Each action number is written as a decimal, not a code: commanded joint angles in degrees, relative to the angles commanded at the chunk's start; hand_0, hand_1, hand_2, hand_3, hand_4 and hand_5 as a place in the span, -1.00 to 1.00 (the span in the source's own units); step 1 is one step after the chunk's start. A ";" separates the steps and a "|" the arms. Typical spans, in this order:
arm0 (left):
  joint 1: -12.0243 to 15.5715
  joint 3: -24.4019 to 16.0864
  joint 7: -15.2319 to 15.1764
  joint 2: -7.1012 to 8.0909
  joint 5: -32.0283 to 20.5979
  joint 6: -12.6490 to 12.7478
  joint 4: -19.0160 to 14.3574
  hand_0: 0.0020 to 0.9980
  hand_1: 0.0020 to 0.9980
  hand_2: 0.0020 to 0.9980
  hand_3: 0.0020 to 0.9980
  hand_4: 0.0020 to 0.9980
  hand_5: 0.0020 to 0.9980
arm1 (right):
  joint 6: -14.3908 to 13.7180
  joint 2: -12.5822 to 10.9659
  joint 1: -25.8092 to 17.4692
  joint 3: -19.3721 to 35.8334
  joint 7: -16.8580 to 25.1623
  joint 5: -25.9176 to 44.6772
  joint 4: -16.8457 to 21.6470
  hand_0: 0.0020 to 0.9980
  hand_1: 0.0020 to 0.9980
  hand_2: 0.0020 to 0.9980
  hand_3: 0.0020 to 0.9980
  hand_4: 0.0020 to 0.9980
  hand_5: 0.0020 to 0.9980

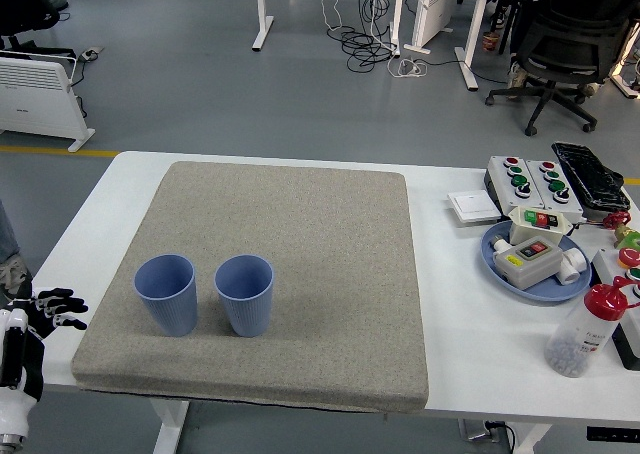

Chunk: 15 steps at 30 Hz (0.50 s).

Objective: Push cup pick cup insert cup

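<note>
Two blue cups stand upright side by side on the grey mat (300, 244), near its front left. The left cup (167, 294) and the right cup (245, 294) are a small gap apart and both are empty. My left hand (55, 307) hovers at the picture's left edge, off the mat, to the left of the left cup, with its black fingers spread and holding nothing. My right arm is out of view.
At the table's right stand a blue plate (535, 264) holding white plastic bottles, button boxes, a white switch plate (474, 206) and a clear bottle with a red cap (585, 329). The white table's near edge (500, 409) runs below the mat.
</note>
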 joint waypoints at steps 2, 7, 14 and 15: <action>0.08 0.63 -0.12 0.23 0.37 0.14 0.04 -0.28 -0.10 -0.10 -0.17 0.06 1.00 | 0.01 0.01 0.02 0.06 -0.05 -0.11 0.00 0.41 0.28 0.29 0.14 -0.87 -0.08; 0.24 4.01 -0.20 1.17 3.11 0.57 0.46 -0.27 -0.09 -0.10 -0.17 0.02 1.00 | 0.01 0.00 0.04 0.10 -0.09 -0.10 0.03 0.41 0.28 0.29 0.14 -0.87 -0.08; -1.71 7.27 1.79 0.52 7.37 -0.33 2.97 -0.24 -0.08 -0.09 -0.16 0.01 1.00 | -0.02 -0.01 -0.12 -0.45 0.20 0.84 0.03 0.41 0.28 0.29 0.14 -0.87 -0.08; -2.13 7.79 2.51 0.43 8.39 -0.70 3.77 -0.24 -0.08 -0.09 -0.16 0.01 1.00 | -0.02 0.02 -0.15 -0.37 0.15 0.69 0.03 0.41 0.28 0.29 0.14 -0.87 -0.08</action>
